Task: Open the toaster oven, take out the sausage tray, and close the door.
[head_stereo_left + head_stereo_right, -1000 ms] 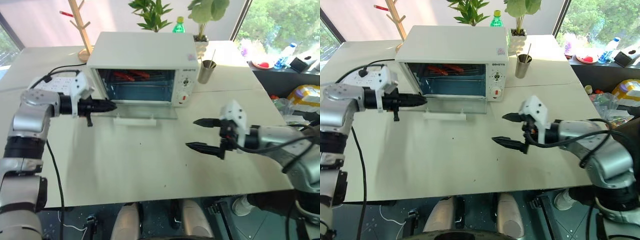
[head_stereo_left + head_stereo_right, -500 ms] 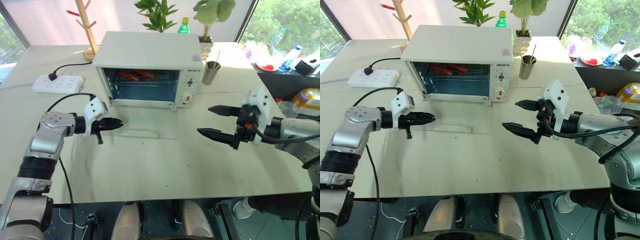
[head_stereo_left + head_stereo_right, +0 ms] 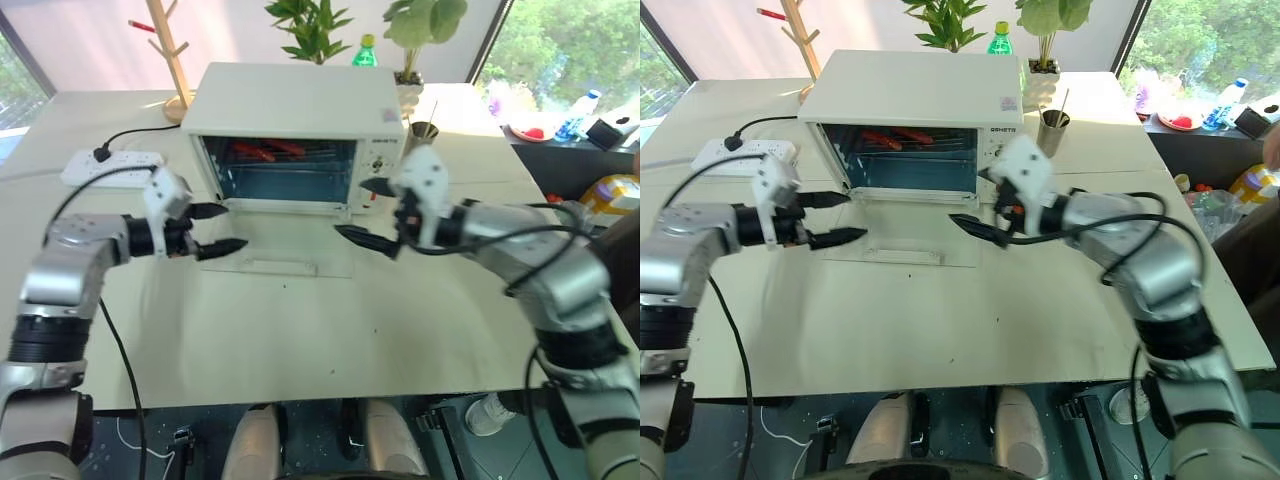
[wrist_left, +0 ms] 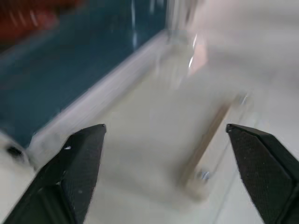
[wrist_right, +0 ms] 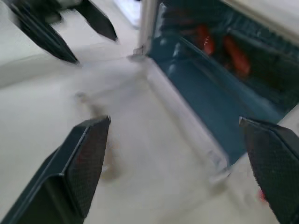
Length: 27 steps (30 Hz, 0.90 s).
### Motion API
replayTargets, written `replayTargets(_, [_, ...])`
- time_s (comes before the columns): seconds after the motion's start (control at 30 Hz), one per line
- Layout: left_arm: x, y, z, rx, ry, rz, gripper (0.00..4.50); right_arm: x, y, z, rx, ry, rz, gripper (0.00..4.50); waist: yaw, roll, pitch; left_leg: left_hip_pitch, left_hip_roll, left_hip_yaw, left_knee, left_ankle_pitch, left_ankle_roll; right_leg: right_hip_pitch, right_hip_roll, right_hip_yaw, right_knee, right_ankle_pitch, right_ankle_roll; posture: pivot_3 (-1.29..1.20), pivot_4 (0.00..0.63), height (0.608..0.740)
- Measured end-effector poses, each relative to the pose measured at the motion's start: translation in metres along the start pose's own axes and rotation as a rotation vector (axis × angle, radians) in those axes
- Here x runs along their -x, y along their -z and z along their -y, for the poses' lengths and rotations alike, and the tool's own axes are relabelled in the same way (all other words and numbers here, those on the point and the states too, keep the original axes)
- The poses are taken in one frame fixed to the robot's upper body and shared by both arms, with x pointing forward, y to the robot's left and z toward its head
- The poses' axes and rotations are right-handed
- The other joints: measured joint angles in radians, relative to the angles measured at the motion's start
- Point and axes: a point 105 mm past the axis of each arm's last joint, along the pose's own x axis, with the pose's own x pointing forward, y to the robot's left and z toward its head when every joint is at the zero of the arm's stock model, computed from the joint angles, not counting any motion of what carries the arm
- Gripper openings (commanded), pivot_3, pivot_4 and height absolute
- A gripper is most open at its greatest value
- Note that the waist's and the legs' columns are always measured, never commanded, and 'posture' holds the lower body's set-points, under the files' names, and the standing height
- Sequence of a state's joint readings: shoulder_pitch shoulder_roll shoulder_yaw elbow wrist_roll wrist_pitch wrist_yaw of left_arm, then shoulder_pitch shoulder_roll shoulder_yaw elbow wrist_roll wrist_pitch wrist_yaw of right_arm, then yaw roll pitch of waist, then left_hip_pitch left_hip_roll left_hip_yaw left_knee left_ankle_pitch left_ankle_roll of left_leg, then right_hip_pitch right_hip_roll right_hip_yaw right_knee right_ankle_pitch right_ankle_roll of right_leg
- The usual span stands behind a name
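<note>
The white toaster oven (image 3: pixel 300 105) stands at the back of the table with its door (image 3: pixel 300 248) folded down flat, the bar handle (image 3: pixel 275 266) nearest me. The sausage tray (image 3: pixel 265 152) sits inside, red-brown sausages (image 5: pixel 219 46) on it. My left gripper (image 3: pixel 232 226) is open at the door's left edge, just above it, nothing between its fingers. My right gripper (image 3: pixel 350 207) is open over the door's right edge, in front of the control panel (image 3: pixel 375 172), also holding nothing. The left wrist view looks down on the handle (image 4: pixel 205 149).
A white power strip (image 3: pixel 110 167) with a black cable lies left of the oven. A metal cup (image 3: pixel 420 142) stands right of it. Behind are a wooden rack (image 3: pixel 170 55), plants and a green bottle (image 3: pixel 365 50). Clutter lies beyond the table's right edge.
My left gripper has opened at the door's left edge. My right gripper has swung left from the open table to the oven's front, staying open.
</note>
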<state>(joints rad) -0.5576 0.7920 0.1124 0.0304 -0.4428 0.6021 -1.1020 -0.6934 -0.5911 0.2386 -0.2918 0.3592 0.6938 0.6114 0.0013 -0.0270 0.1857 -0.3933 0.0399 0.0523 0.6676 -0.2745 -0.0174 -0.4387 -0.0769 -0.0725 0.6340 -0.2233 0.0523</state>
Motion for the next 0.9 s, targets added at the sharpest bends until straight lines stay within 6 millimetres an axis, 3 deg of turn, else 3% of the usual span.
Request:
replayTargets(0.1, [-0.001,-0.018,-0.003,0.023,-0.033,0.052,4.38,-0.025,0.003,0.009,0.121,0.057,-0.025,4.5,0.004,0.0,0.0,0.0,-0.002,0.0,0.0,0.0,0.0,0.0,-0.001,0.0,0.0,0.0,0.0,0.0,0.15,0.717])
replayTargets(0.2, [-0.006,-0.016,-0.004,0.064,-0.05,0.055,4.38,-0.045,0.006,0.014,0.176,0.087,-0.025,4.5,0.001,0.0,0.0,-0.001,-0.003,0.0,0.0,0.0,0.0,0.0,-0.001,0.0,0.0,0.0,0.0,0.0,0.15,0.717])
replayTargets(0.43, [-0.012,-0.011,-0.003,0.082,-0.065,0.056,4.38,-0.083,0.03,0.029,0.514,0.136,-0.141,4.5,-0.015,0.0,0.0,-0.001,-0.004,-0.001,0.0,0.0,0.0,0.0,-0.003,0.0,0.0,0.0,0.001,0.0,0.15,0.717])
replayTargets(0.67, [-0.014,-0.012,0.0,0.072,-0.055,0.054,4.38,-0.107,0.027,0.035,0.681,0.179,-0.176,4.5,-0.021,0.0,0.0,-0.001,-0.004,-0.001,0.0,0.001,-0.002,-0.001,-0.003,0.0,0.002,0.001,0.001,0.0,0.15,0.717])
replayTargets(0.9, [-0.02,-0.013,0.003,0.063,-0.028,0.045,4.38,-0.125,0.025,0.033,0.728,0.203,-0.209,4.5,-0.018,0.0,0.0,-0.001,-0.004,-0.001,0.0,0.001,-0.002,-0.001,-0.003,0.0,0.003,0.001,0.001,0.0,0.15,0.717])
